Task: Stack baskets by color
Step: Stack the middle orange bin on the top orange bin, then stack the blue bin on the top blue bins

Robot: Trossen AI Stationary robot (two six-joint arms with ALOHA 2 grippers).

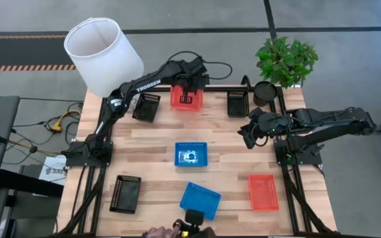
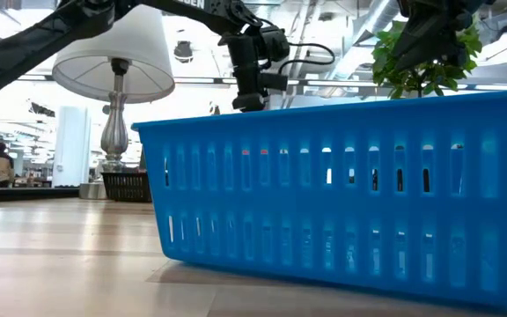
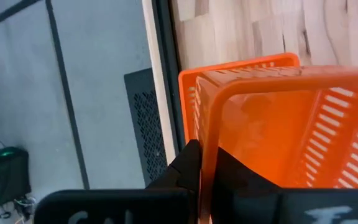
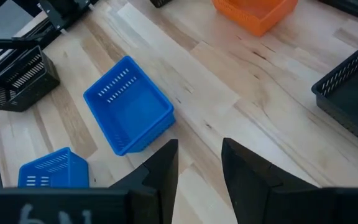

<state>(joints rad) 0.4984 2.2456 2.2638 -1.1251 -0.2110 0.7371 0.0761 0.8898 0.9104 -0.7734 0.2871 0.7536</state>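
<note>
At the table's far edge, my left gripper (image 1: 188, 90) is shut on a red-orange basket (image 3: 291, 118) that hangs over a second red-orange basket (image 3: 241, 65). Whether the two touch, I cannot tell. A third red-orange basket (image 1: 263, 192) lies near right. Two blue baskets (image 1: 190, 155) (image 1: 200, 199) sit in the middle and near middle. Black baskets lie at far left (image 1: 146, 106), far right (image 1: 237, 103) and near left (image 1: 126, 194). My right gripper (image 4: 199, 168) hovers open at the right with nothing between its fingers. My left gripper pinches one wall of the upper red-orange basket at its rim (image 3: 207, 143), one finger (image 3: 188, 163) outside the basket and the other (image 3: 236, 169) inside. The fingers slant down from above. The basket sits open side up over the lower red-orange basket.
A white lampshade (image 1: 104, 53) stands over the far left corner. A green plant (image 1: 284, 59) and a round black pot (image 1: 264, 92) stand at the far right. A person's hand (image 1: 157, 233) shows at the near edge. Bare wood lies between the baskets.
</note>
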